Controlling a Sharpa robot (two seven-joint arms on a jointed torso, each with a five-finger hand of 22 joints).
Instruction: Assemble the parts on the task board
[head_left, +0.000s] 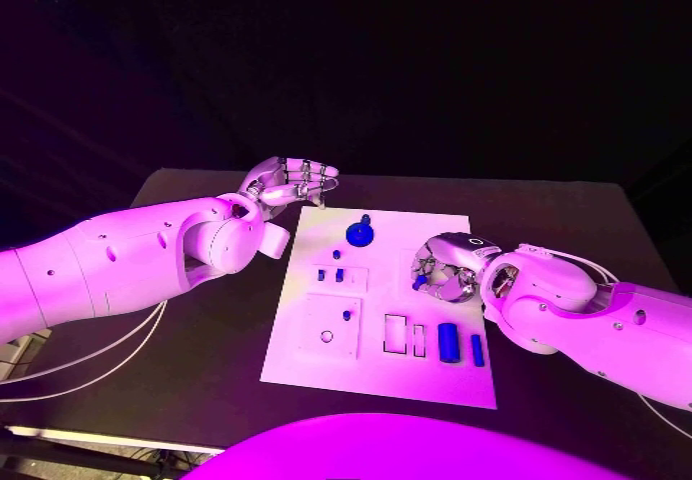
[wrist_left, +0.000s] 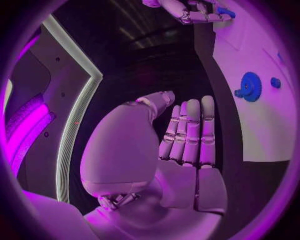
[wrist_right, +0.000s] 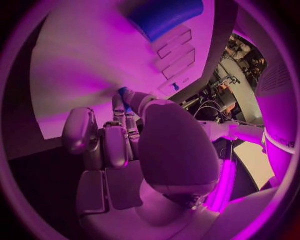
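Note:
The white task board (head_left: 378, 370) lies in the middle of the table. My right hand (head_left: 447, 266) hovers over its right edge and pinches a small blue part (head_left: 420, 283) between thumb and fingertips; the right wrist view shows that part (wrist_right: 124, 93) at the fingertips. My left hand (head_left: 289, 182) floats above the board's far left corner, holding nothing, its fingers (wrist_left: 189, 131) stretched out side by side. A blue gear (head_left: 359, 235) stands near the board's far edge. Two blue cylinders (head_left: 449, 342) lie side by side at the near right. Small blue pegs (head_left: 329, 273) stand left of centre.
Rectangular slots (head_left: 395, 333) and a raised square plate (head_left: 330, 325) mark the board's near half. Black table (head_left: 202, 340) surrounds the board. The left wrist view shows the gear (wrist_left: 250, 86) and the right hand (wrist_left: 194, 12) with its blue part.

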